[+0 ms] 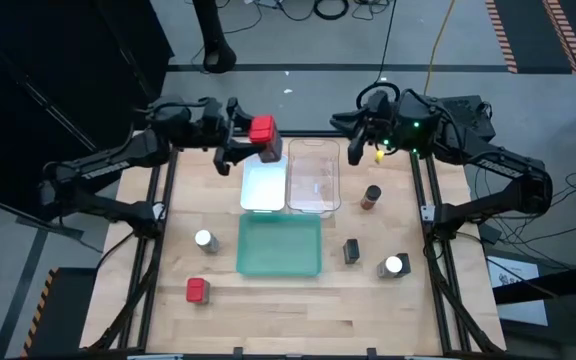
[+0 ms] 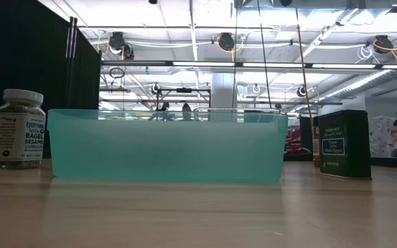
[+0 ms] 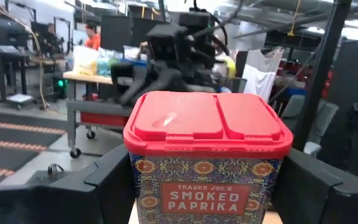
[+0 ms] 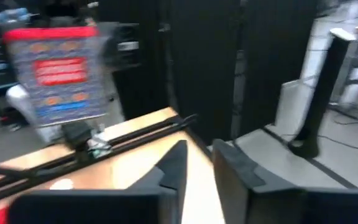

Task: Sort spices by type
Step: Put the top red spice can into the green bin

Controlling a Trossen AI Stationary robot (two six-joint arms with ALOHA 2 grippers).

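My left gripper (image 1: 251, 140) is shut on a red-lidded paprika tin (image 3: 207, 155), held in the air over the far end of the white tray (image 1: 264, 190). The tin also shows in the right wrist view (image 4: 58, 71). My right gripper (image 4: 199, 163) is slightly open and empty at the table's far edge, right of the clear tray (image 1: 314, 178). Standing on the table are a second red tin (image 1: 198, 290), two white-lidded jars (image 1: 204, 240) (image 1: 393, 266), a dark grey tin (image 1: 351, 251) and a brown jar (image 1: 371, 197). My left gripper pinches the red tin between its two fingers (image 3: 114, 183), one on each of two opposite side walls (image 3: 135, 186) below the lid. The fingers come level from the table's left side. The tin stands upright, lid up, lifted clear of the table and the trays.
A green tray (image 1: 279, 246) lies in the middle of the table, in front of the white and clear trays. In the low view it (image 2: 167, 145) stands between a white-lidded jar (image 2: 18, 129) and a dark tin (image 2: 344, 145). Bare wood lies along the near edge.
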